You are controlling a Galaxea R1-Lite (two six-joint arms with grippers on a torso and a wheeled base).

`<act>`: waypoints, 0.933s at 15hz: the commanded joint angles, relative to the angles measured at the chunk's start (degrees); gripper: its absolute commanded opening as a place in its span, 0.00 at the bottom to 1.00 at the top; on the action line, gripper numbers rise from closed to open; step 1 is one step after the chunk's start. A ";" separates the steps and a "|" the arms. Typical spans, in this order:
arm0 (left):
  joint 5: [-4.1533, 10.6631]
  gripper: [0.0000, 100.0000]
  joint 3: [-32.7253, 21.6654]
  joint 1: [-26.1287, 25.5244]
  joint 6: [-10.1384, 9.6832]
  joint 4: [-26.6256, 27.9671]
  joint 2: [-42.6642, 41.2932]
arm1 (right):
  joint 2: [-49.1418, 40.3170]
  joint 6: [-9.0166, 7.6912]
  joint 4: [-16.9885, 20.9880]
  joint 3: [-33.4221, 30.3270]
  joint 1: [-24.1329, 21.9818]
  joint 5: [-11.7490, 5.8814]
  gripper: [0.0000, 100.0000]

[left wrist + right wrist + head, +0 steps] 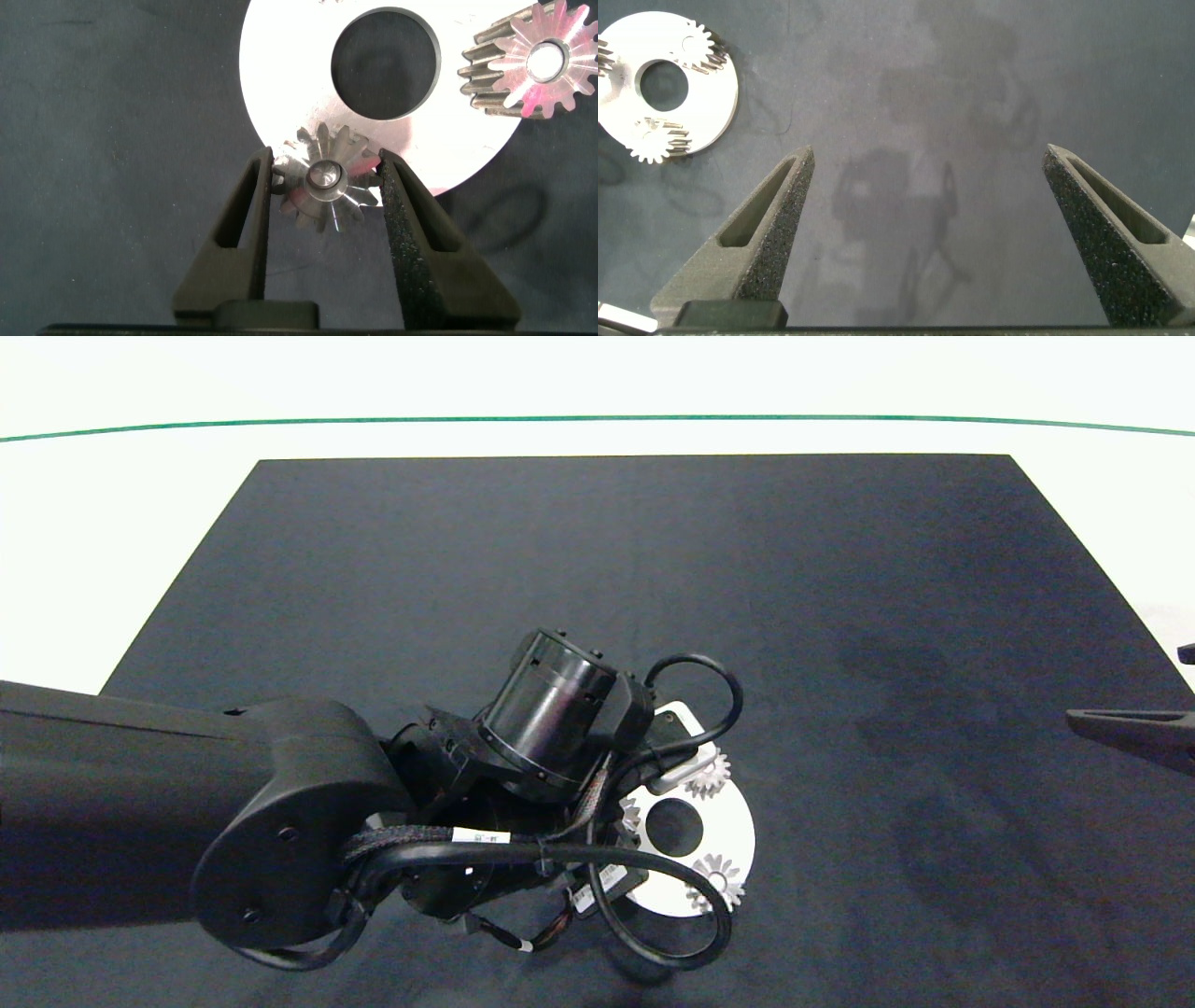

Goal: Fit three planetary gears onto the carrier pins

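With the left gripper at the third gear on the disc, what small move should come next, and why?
Probably open the left gripper and lift clear: the gear between its fingers already shows a pin through its centre on the white disc.

The right gripper [924,233] hung over the dark mat [971,112], its 2 fingers [771,224] spread wide with nothing between them. Well apart lay the white disc [710,107], with 2 planetary gears [659,140] clearly seated on it.
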 commanded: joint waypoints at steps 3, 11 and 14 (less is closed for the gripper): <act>0.09 1.00 0.10 0.00 0.12 0.17 0.25 | 0.05 -0.08 0.17 0.02 0.03 0.06 1.00; 0.18 1.00 1.95 2.99 -1.72 0.34 -4.94 | 0.14 0.45 0.17 0.10 -1.91 0.68 1.00; 0.18 1.00 5.47 6.15 -2.43 0.34 -10.65 | 0.05 2.64 0.17 0.02 -1.82 0.77 1.00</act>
